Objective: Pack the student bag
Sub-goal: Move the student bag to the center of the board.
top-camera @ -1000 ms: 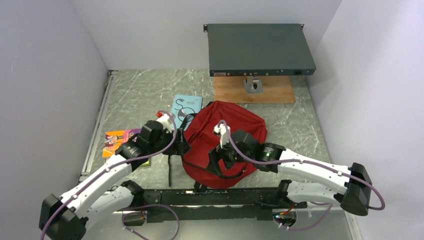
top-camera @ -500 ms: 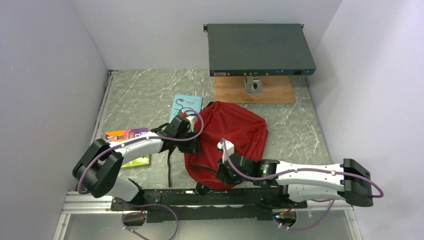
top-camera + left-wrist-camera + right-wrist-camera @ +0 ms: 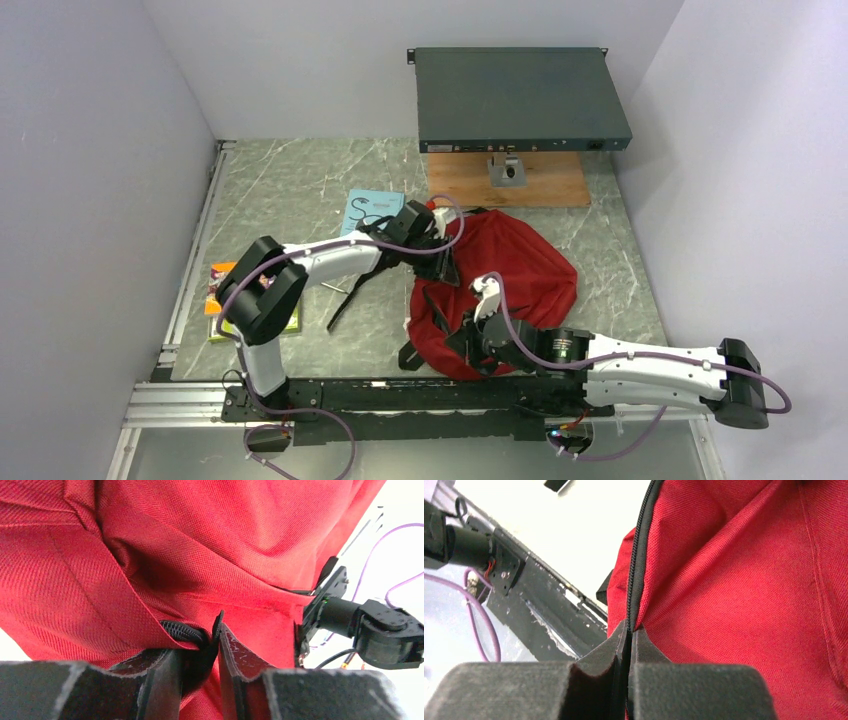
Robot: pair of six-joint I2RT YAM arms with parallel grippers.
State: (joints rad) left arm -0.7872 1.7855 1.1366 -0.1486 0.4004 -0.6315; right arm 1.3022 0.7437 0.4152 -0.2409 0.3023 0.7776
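1. Left gripper [image 3: 207, 647] first: its fingers pinch a fold of black zipper trim [image 3: 185, 630] on the student bag [image 3: 200, 555], parted only by the cloth wedged between them.
2. Right gripper [image 3: 629, 635]: pads pressed flat together on the bag's thin black-piped edge, with red fabric rising straight out of the pinch.
3. Out to the top view: the bag slumps in the middle of the table [image 3: 290, 190]. The left gripper is at its ten o'clock edge and the right gripper at its seven o'clock edge (both on the same flank).
4. The key relation is that the stretch of rim between the two grips faces nine o'clock, towards the books. The teal book [image 3: 365, 208] lies at ten o'clock, just beyond the left gripper. The colourful book [image 3: 222, 290] is out at nine o'clock, partly under the left arm, which is the nearer arm to both.
5. The bag's long axis seems to run eight to two o'clock, though it is too crumpled to be sure.
6. No book shows inside the bag, and the arms hide its mouth, so I can't tell whether it is unzipped. My read is that spreading that rim comes before any packing.
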